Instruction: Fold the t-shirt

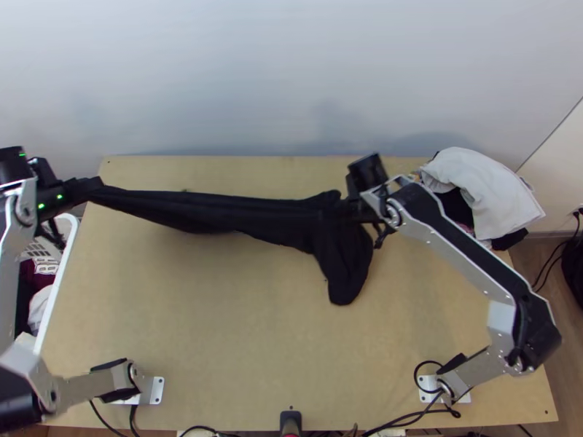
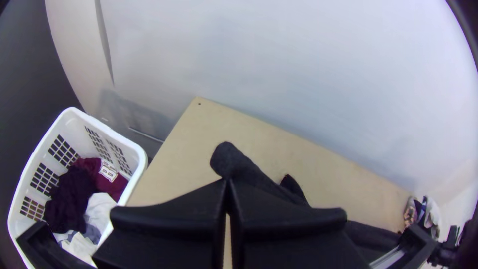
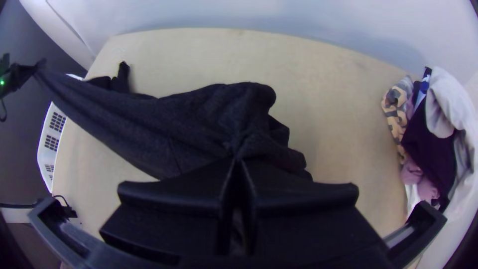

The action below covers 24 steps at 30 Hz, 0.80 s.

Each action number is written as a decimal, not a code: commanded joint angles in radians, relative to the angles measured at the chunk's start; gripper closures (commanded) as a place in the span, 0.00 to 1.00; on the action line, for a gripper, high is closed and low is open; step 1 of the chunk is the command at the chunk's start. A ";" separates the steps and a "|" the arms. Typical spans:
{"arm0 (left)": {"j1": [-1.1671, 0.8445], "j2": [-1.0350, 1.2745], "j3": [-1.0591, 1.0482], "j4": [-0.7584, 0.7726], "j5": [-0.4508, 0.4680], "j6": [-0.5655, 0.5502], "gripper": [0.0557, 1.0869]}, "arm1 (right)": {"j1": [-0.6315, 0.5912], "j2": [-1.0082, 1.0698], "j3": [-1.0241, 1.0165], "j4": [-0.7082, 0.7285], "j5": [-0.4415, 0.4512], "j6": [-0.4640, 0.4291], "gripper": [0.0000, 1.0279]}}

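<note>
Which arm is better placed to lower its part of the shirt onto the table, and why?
Right, probably: the right gripper holds the shirt well over the table. The left gripper holds it out at the table's left edge, by the basket.

T-shirt (image 1: 284, 218) black, basket (image 2: 141, 162) white, table (image 1: 218, 328) tan.

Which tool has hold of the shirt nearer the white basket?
The left tool: it grips one end of the black t-shirt near the white basket, while the right tool grips it farther along, closer to the clothes pile.
</note>
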 commanded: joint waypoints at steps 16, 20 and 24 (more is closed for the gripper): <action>0.093 -0.138 0.430 -0.239 0.161 -0.025 0.96 | -0.088 -0.273 0.151 -0.052 0.163 -0.110 0.97; 0.093 -0.142 0.502 -0.338 0.212 -0.022 0.96 | -0.056 -0.290 0.198 -0.198 0.121 -0.086 0.97; 0.108 -0.143 0.556 -0.360 0.221 -0.020 0.96 | -0.032 -0.319 0.280 -0.299 0.015 -0.040 0.97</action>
